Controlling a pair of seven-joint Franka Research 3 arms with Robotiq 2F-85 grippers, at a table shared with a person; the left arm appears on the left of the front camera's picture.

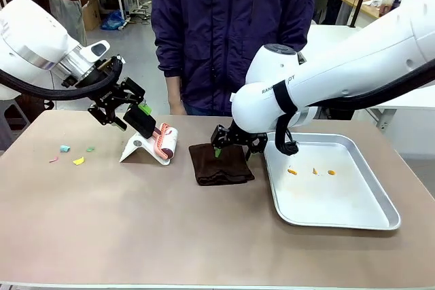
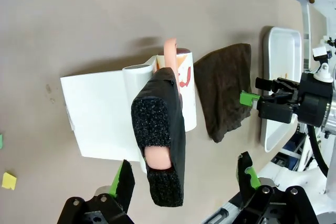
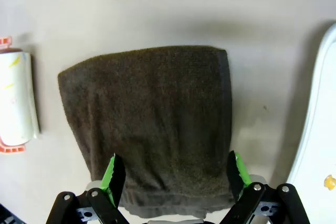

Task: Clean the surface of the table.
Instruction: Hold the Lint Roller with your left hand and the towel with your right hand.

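Counter (image 1: pixel 204 236): brownish-tan top, running under the folded cloth (image 1: pixel 221 164) and out on every side of it.
Tray (image 1: pixel 367 219): shiny metal, just right of the cloth. Risk: a wide wipe could shove it.
Cloth: dark brown, flat, mid-counter. Risk: a pinch on only its top layer would let the fold open and trail.
Lint roller (image 1: pixel 165 142): propped on a white stand (image 1: pixel 136 147), just left of the cloth. Risk: an off-centre squeeze on its black padded handle could tip both over.
Left fingers (image 2: pixel 123 182): spread wide either side of that handle, gripping nothing.
Right fingers (image 3: pixel 114 174): spread wide above the cloth's near edge, gripping nothing. Risk: the 2 arms work close together beside the cloth and could collide.
Paper scraps (image 1: pixel 78 161): several coloured bits, well left of the cloth. Risk: a sweep could flick them off the edge.
Orange crumbs (image 1: pixel 312 171): 3, right of the cloth, inside the tray.
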